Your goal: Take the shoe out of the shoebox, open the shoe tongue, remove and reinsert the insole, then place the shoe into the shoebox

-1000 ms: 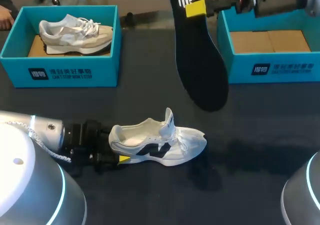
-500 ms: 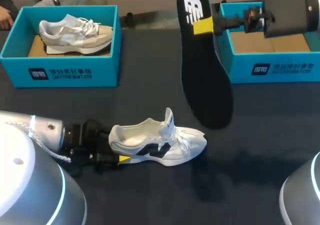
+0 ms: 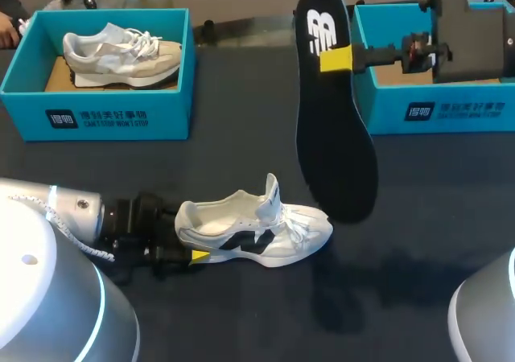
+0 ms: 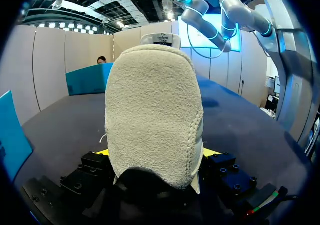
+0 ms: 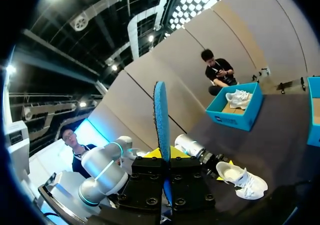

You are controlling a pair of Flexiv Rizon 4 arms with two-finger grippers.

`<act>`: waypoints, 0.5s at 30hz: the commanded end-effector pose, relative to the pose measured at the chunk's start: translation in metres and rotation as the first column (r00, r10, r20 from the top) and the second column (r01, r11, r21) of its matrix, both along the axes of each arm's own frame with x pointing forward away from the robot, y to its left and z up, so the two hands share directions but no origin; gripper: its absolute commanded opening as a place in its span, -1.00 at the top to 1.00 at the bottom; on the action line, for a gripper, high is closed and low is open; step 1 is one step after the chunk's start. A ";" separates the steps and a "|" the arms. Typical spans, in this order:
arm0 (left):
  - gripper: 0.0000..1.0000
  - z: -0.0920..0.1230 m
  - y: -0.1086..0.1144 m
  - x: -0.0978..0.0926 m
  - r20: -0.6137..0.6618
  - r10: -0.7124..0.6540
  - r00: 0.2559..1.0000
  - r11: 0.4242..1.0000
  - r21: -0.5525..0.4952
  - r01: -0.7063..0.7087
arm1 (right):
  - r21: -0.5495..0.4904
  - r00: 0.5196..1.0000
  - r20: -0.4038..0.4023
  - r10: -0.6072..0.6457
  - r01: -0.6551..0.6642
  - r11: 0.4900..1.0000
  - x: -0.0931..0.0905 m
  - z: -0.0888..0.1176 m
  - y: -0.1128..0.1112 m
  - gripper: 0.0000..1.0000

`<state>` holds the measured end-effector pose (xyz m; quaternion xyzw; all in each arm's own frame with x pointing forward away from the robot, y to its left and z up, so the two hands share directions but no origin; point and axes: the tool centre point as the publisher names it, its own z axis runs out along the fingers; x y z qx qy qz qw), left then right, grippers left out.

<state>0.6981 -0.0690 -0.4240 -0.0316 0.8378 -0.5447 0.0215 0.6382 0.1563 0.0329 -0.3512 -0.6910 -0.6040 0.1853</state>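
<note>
Your right tool (image 3: 336, 59) is clamped on the long black foam insole (image 3: 334, 137), the yellow tips pinching it near its printed heel end at the upper middle of the frame. The insole hangs toe-down off the table. Its toe end sits right by the toe of the white lace-up sneaker (image 3: 257, 235) with the black side mark.

Your left tool (image 4: 154, 154) is clamped on that sneaker's fuzzy heel, lower left of centre. The sneaker stands upright on the dark table (image 3: 233, 153), tongue raised.

At the upper right there's an open teal cardboard shoebox (image 3: 418, 111). At the upper left, a second teal shoebox (image 3: 96, 117) holds a grey-beige sneaker (image 3: 121, 52).
</note>
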 end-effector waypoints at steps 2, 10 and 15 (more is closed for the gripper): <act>1.00 -0.001 -0.001 -0.001 0.000 0.001 1.000 1.000 0.003 -0.001 | 0.005 1.000 0.001 -0.006 0.006 1.000 -0.002 -0.003 0.001 1.00; 1.00 -0.001 -0.001 -0.001 0.000 0.001 1.000 1.000 0.003 -0.001 | 0.005 1.000 0.001 -0.006 0.006 1.000 -0.002 -0.003 0.001 1.00; 1.00 0.001 0.001 0.000 0.001 0.000 1.000 1.000 0.007 0.000 | 0.005 1.000 0.001 -0.006 0.006 1.000 -0.002 -0.003 0.001 1.00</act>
